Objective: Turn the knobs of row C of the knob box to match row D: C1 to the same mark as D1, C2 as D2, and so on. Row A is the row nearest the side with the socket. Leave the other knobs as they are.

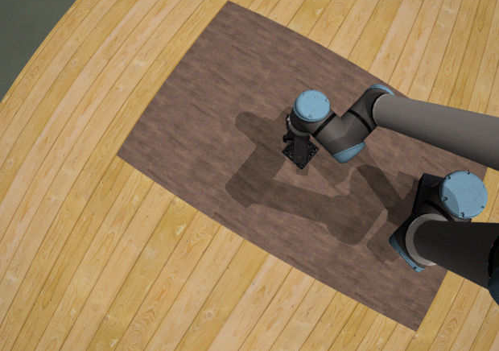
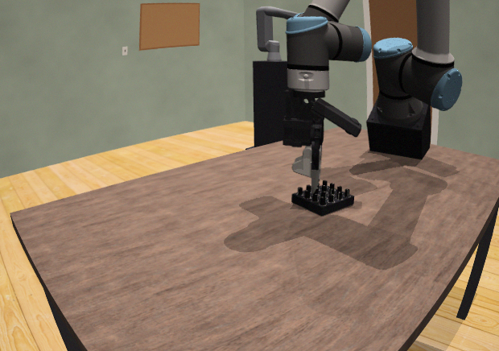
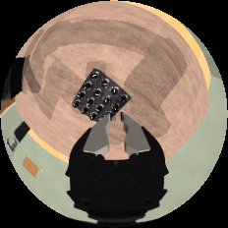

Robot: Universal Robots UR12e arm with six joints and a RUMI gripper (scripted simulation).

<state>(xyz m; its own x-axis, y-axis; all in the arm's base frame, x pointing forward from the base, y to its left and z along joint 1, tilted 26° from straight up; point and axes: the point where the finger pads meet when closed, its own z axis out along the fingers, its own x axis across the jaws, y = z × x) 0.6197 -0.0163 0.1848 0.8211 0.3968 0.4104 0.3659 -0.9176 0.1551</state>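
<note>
No text, label, brand or number can be read in any view. The knob box [image 2: 322, 200], just under the fingers [image 2: 313, 165], shows small white marks on its knobs in the wrist view, but they are too small to read as signs. The brown board [image 2: 169, 25] on the wall far behind the fingers carries no writing.
</note>
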